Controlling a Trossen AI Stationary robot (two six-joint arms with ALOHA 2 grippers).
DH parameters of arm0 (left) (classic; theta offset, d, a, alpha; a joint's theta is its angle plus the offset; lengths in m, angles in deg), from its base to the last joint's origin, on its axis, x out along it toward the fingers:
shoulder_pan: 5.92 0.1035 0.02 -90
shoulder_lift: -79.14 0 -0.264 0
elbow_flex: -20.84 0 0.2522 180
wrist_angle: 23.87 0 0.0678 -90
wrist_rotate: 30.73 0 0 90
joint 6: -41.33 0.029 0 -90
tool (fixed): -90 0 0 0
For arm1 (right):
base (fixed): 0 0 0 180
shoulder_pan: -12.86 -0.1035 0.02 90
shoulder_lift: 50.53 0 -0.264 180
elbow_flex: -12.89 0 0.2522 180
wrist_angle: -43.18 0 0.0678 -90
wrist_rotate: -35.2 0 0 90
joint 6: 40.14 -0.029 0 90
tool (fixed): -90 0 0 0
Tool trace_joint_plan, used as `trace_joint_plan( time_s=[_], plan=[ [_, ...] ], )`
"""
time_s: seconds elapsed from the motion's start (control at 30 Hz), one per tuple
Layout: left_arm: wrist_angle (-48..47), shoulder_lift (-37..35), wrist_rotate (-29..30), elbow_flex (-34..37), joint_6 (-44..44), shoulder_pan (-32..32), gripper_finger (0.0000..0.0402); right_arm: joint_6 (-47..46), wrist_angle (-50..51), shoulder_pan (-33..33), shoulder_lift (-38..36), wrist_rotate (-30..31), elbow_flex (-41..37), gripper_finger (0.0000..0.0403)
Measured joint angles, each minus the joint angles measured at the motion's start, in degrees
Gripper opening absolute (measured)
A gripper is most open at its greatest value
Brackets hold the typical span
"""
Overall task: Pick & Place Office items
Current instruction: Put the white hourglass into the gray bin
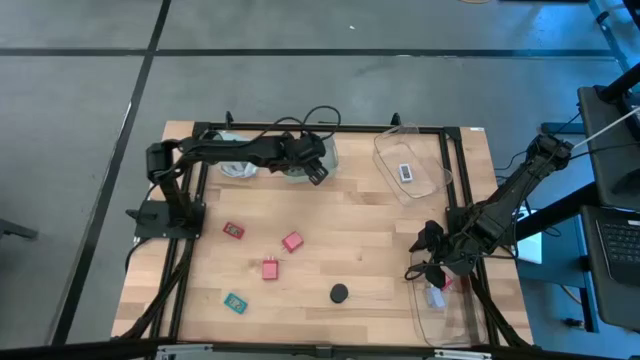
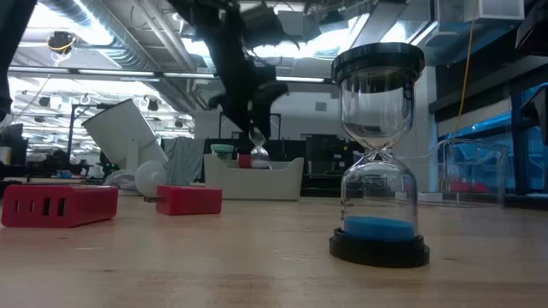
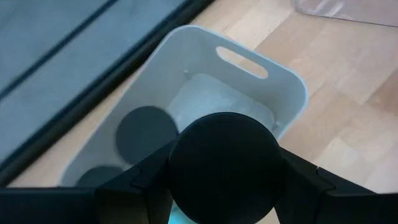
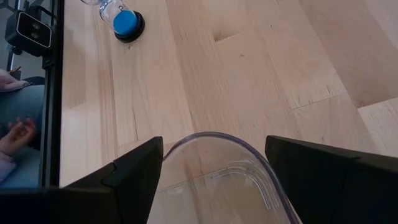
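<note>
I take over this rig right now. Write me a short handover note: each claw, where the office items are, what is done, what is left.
Left claw: shut on a black round cap, held above the grey tray at the far edge; two dark round items already lie inside it.
Right claw: open, empty, over the clear tray at the near right.
Done: a pale rectangle sits in the far clear tray.
Left on the table: three red blocks, a teal rectangle, the hourglass.
</note>
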Motion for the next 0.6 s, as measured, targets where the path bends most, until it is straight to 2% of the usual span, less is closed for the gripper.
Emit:
trace_joint_plan(
  time_s=[0.37, 0.6],
  plan=[
    [-1.11, 4.16, -0.4, 0.02, 0.08, 0.69, 0.0204, 0.0, 0.02, 0.01, 0.0, 0.0, -0.01, 0.0286],
    [-2.19, 4.26, -0.11, 0.02, 0.15, 0.69, 0.0235, 0.0, 0.02, 0.0, 0.0, 0.0, -0.02, 0.0286]
  ],
)
